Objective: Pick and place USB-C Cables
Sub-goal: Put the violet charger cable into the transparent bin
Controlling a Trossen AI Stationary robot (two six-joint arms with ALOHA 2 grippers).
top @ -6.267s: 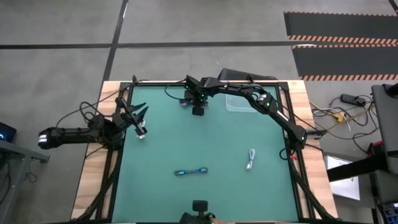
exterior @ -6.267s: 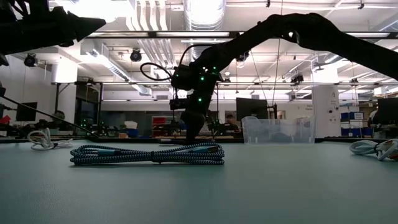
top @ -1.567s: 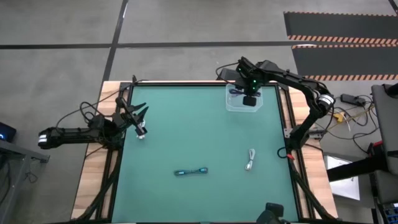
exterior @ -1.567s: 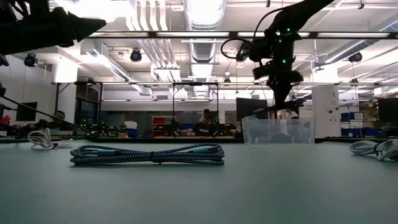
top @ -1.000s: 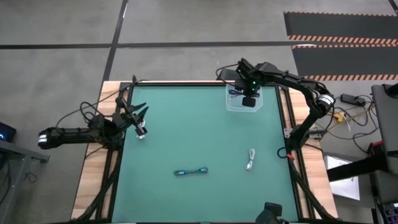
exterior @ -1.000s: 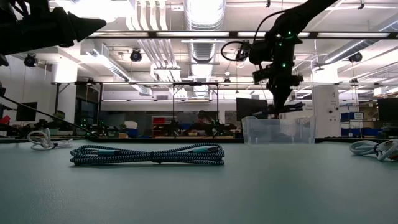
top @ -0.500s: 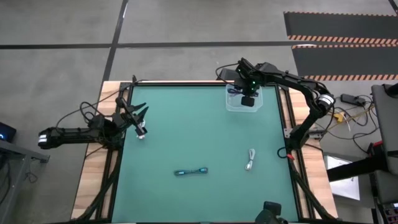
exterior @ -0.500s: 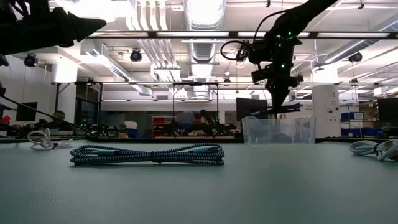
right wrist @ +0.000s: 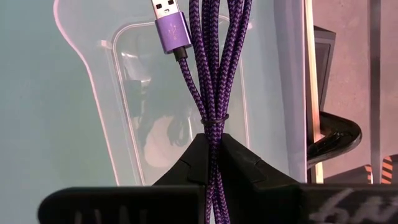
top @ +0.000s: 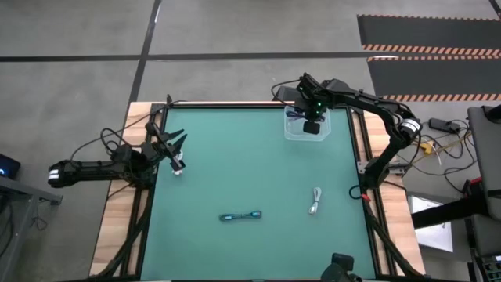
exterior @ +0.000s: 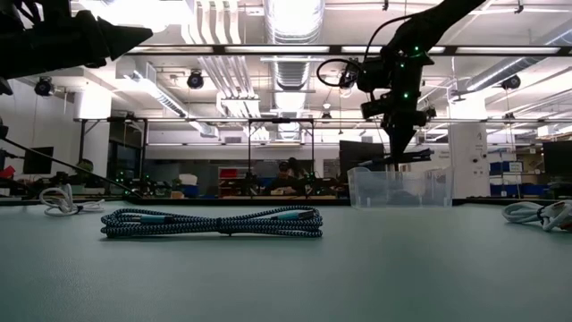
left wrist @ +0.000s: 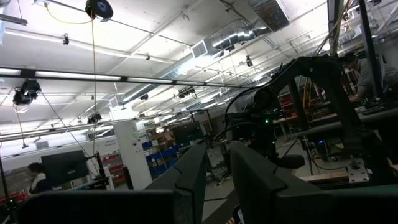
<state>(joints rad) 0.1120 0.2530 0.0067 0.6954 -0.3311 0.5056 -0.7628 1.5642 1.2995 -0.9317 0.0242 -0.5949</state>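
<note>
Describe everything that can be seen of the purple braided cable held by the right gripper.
The purple braided cable is a bundle of several folded strands with a woven, fabric-like sheath, tied by a thin band near the middle. One end carries a purple connector with a silver metal plug. The right gripper is shut on the bundle just below the band, so it hangs from the fingers over the clear plastic bin at the far right of the green table. Only the fingers touch it; whether it reaches the bin's floor cannot be told.

Right claw (top: 311, 128) holds a cable (right wrist: 214, 68) above the bin (top: 291, 132).
</note>
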